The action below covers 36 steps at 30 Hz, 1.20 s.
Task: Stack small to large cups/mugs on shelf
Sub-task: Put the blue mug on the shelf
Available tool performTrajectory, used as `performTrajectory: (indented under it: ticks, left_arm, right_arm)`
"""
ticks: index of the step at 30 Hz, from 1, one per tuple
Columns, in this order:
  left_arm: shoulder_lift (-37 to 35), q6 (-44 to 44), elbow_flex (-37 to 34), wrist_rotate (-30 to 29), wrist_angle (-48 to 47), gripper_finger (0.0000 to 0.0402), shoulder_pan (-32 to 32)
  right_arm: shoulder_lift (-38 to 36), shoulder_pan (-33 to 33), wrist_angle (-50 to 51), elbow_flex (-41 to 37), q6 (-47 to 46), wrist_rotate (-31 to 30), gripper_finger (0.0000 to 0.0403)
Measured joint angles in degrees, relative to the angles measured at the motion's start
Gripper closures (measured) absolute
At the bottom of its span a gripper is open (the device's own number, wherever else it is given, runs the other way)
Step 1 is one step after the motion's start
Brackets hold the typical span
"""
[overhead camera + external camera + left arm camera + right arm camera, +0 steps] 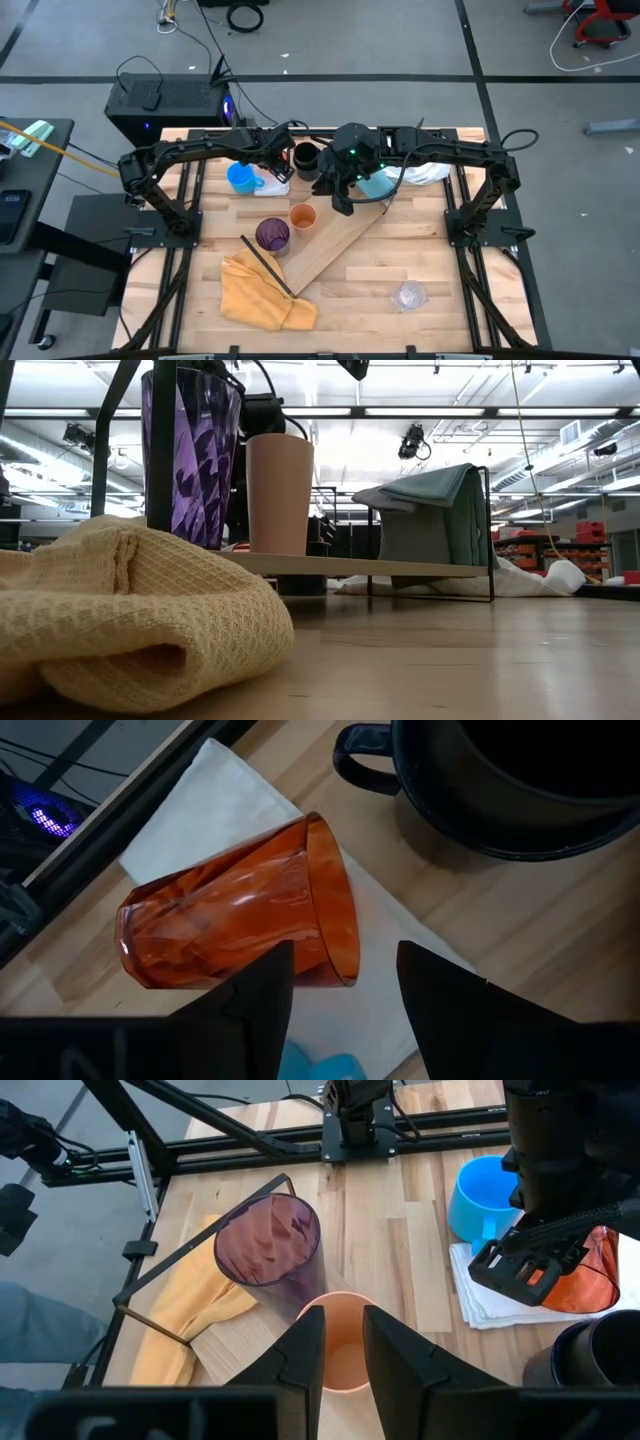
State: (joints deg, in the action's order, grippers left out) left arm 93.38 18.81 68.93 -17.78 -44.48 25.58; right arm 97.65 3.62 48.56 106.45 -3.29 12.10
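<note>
Translucent red-orange tumbler (240,905) lying sideways on white cloth pad (215,800); judged light, slick, rigid; best pinched across rim. Left gripper (345,980) jaws open above it; right gripper (343,1345) jaws open over small orange cup (340,1360).

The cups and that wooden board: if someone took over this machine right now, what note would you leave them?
Left gripper: open, over the red-orange tumbler, which lies on its side on a white pad.
Right gripper: open, above the orange cup.
Done: purple cup and orange cup stand on the shelf.
Left: tumbler, blue mug and black mug, all off the shelf.
</note>
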Motion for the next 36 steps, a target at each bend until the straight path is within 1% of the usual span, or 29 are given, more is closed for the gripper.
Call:
performTrajectory:
  ticks: [19,21,24,26,29,33,36]
  left_arm:
    - [0.0,-0.1,0.0,0.0,0.2,0.0214,0.0]
    - [0.0,-0.3,0.0,0.8,0.1,0.0215,0.0]
    - [0.0,-1.9,0.0,4.1,-0.2,0.0216,0.0]
    - [0.0,-1.1,0.0,5.1,-2.4,0.0216,-0.1]
    - [0.0,0.2,0.0,5.3,-8.9,0.0222,-0.1]
    - [0.0,-2.0,0.8,4.6,-16.2,0.0236,0.1]
    - [-0.2,-4.4,4.0,4.0,-19.2,0.0245,0.1]
  right_arm:
    - [0.0,0.0,0.0,0.0,0.0,0.0,0.0325]
    - [0.0,0.0,0.0,0.0,0.0,0.0,0.0325]
    - [0.0,0.0,0.1,0.0,0.0,0.0,0.0325]
    - [0.0,0.0,0.1,0.0,0.0,0.0,0.0325]
    - [0.0,0.0,0.9,0.0,0.0,0.0,0.0325]
    - [0.0,0.0,1.7,0.0,0.5,0.0,0.0325]
    - [0.0,0.0,1.7,0.0,1.2,0.0,0.0325]
